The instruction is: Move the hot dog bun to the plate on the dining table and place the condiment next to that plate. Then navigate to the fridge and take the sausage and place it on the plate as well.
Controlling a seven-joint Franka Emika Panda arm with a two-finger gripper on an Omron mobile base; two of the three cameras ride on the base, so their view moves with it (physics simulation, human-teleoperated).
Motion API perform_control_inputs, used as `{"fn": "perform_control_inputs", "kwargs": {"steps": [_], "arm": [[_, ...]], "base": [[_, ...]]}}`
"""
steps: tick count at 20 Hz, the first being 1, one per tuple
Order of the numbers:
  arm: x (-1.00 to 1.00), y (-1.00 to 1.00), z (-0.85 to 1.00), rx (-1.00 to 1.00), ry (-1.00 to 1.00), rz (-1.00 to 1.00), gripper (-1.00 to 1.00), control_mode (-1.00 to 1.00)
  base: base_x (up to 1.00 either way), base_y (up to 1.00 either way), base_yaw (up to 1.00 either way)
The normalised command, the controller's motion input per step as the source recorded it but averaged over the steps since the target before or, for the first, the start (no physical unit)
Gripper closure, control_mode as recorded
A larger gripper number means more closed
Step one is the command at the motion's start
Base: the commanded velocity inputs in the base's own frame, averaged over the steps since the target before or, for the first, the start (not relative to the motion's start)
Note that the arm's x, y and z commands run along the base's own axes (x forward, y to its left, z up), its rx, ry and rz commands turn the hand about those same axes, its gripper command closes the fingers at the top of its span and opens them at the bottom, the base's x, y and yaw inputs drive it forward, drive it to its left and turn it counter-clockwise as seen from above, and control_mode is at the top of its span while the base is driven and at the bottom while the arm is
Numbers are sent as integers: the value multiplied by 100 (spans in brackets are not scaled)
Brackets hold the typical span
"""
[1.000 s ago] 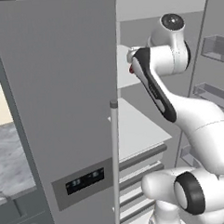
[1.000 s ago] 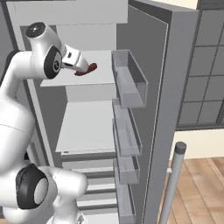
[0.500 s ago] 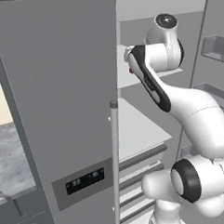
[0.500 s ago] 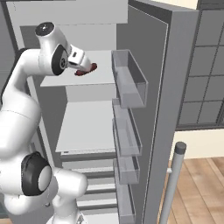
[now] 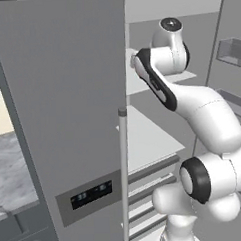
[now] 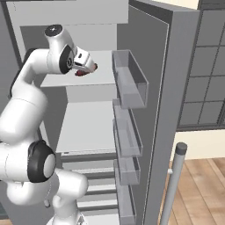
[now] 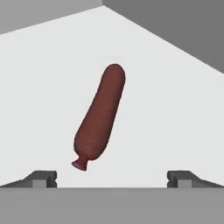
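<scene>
Straight ahead of my claw [image 7: 112,178], at twelve o'clock in the hand view, the sausage [image 7: 99,121] lies on the fridge's upper shelf [image 7: 175,109]. My fingers stand spread wide with nothing between them, one tip low at seven o'clock, the other at five. The sausage's long axis runs from its knotted end near seven o'clock up toward one o'clock, slightly slanted across my opening. I judge a small wrist roll would square the fingers to its sides before closing.

A white fridge shelf [image 7: 52,70] carries the sausage [image 7: 99,114]. The sausage lies flat on it, alone, tilted, its knotted end nearest the camera.
</scene>
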Motion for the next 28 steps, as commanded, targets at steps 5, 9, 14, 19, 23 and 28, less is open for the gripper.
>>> {"fn": "perform_control_inputs", "kwargs": {"steps": [5, 9, 14, 19, 23, 28], "arm": [[40, 0, -10, 2, 6, 0, -100, -100], [39, 0, -10, 2, 6, 0, -100, -100], [34, 0, -15, 1, 5, 0, -100, -100], [34, 0, -11, 2, 5, 0, -100, -100], [22, 0, -22, 1, 9, 0, 100, -100], [6, 0, -28, 0, 12, 0, 100, -100]], "base": [[0, 0, 0], [0, 0, 0], [0, 0, 0], [0, 0, 0], [0, 0, 0], [0, 0, 0]]}}
